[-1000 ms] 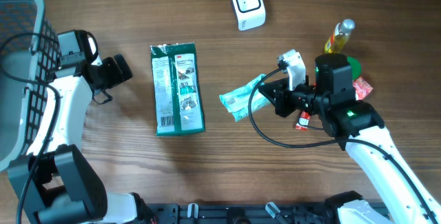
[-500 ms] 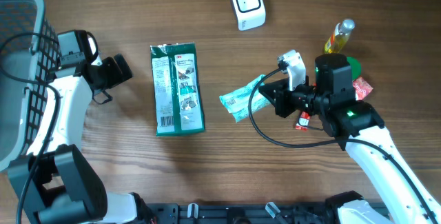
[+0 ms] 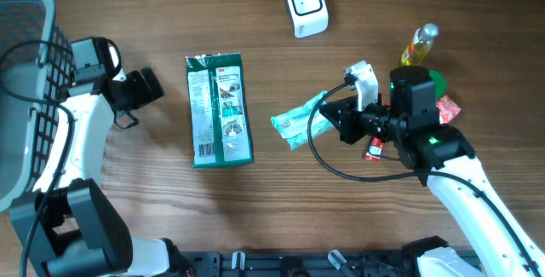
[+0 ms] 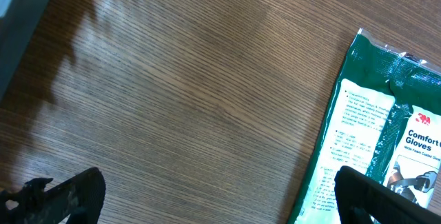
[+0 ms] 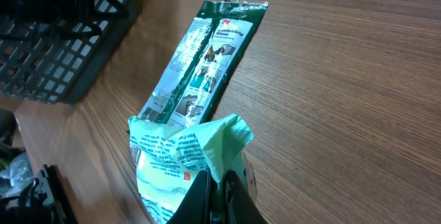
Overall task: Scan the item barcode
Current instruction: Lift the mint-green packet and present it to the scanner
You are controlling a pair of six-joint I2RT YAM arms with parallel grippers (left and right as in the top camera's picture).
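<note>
My right gripper is shut on the edge of a pale green printed packet, held well above the table right of centre. In the right wrist view the packet bunches up between the closed fingers. A white barcode scanner stands at the back centre, well beyond the packet. A dark green gloves pack lies flat left of centre. My left gripper hangs open beside that pack's far left corner, holding nothing; its wrist view shows the pack by the right finger.
A grey mesh basket fills the left edge. Behind my right arm stand a yellow bottle, a green round item and a red packet; a small red item lies under the wrist.
</note>
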